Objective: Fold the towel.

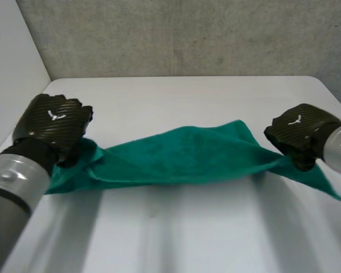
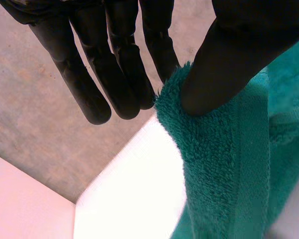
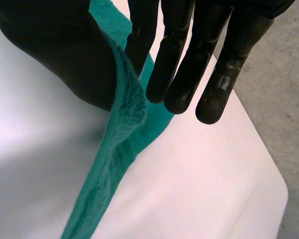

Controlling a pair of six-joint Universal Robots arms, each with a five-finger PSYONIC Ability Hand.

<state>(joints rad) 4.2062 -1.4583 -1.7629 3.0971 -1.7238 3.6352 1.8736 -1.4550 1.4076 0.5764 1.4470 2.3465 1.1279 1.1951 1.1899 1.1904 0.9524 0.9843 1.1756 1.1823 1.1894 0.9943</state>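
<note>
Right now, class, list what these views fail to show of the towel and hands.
1. Head view: the back of the left hand covers its fingers and the towel end it holds.
2. Head view: the right hand likewise hides its pinch.
3. Left wrist view: the towel is cut off by the frame past the thumb.
4. Right wrist view: the thumb hides part of the towel's edge.

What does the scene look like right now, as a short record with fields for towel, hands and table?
towel: green, stretched between both hands
left hand: pinches it near one end, between thumb and fingers
right hand: pinches it near the other end, likewise
table: white, beneath the towel
fold: not yet made
</note>
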